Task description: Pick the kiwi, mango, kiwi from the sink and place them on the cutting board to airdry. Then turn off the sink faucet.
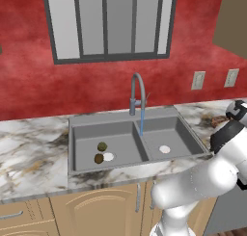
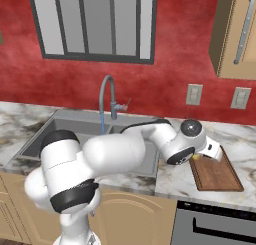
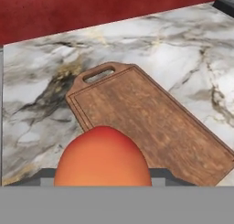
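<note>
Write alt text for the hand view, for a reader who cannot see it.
An orange-red mango, held in the fingers, fills the lower foreground just above a bare wooden cutting board. The board lies at an angle on a marble counter, handle slot toward the red wall behind.

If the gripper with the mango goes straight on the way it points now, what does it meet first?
Most likely the cutting board: the hand view looks past the held mango onto its bare wood. The gripper seems to hang above it, but depth is unclear.
</note>
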{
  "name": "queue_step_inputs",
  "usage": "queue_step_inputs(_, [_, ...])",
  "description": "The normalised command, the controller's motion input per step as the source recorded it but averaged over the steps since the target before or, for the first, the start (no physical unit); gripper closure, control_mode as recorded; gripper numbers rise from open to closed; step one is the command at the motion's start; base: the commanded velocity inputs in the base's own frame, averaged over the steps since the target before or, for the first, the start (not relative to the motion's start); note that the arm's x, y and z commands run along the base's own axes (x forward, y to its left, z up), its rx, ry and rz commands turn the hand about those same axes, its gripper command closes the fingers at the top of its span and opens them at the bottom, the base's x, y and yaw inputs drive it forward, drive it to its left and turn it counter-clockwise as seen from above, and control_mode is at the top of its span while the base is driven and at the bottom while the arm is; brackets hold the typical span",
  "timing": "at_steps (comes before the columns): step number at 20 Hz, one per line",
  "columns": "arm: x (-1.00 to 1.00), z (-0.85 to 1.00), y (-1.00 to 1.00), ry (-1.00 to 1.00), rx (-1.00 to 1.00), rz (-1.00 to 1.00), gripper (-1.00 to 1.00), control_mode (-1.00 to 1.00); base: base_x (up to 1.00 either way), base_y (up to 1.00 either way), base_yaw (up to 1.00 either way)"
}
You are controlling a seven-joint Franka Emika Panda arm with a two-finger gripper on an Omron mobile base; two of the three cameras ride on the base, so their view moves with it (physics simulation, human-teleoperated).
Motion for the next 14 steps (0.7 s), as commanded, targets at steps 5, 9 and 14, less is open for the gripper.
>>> queue_step_inputs(5, [0.11, -0.16, -0.07, 0.00, 0.00, 0.00, 1.00, -1.00, 0.00, 0.00, 0.00])
queue_step_inputs(9, [0.10, -0.12, -0.03, 0.00, 0.00, 0.00, 1.00, -1.00, 0.00, 0.00, 0.00])
queue_step_inputs(14, [0.15, -0.10, 0.00, 0.00, 0.00, 0.00, 1.00, -1.00, 0.00, 0.00, 0.00])
